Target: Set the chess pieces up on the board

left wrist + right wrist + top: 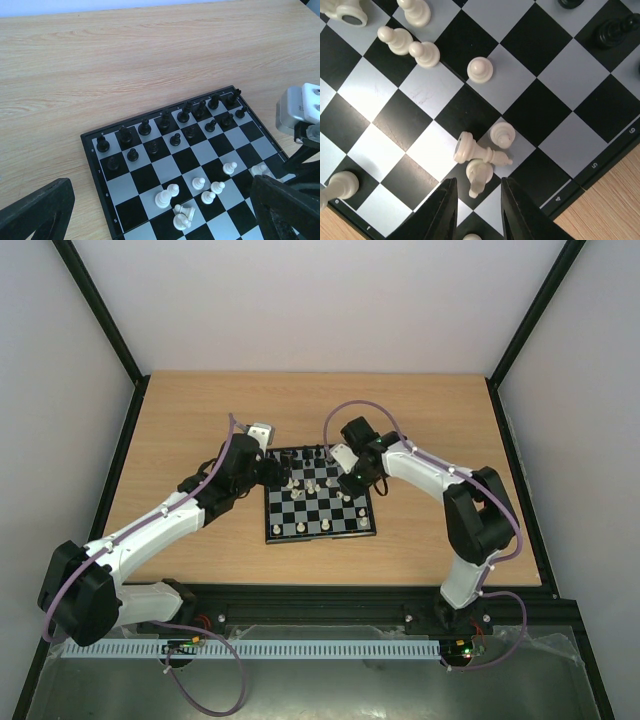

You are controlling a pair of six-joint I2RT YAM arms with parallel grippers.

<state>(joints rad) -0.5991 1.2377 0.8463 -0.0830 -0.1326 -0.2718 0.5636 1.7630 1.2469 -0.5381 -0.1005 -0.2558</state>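
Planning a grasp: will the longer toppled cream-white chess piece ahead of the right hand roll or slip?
Likely rolls: the longer toppled cream-white chess piece lies sideways, round-bodied. Smooth, so may slip. A push could tip the upright cream pawn beside it.

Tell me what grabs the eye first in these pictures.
Black chess pieces stand in two rows along the far side of the board. White pieces are scattered mid-board, and a toppled cluster lies near its right edge, directly beneath the open right end effector.
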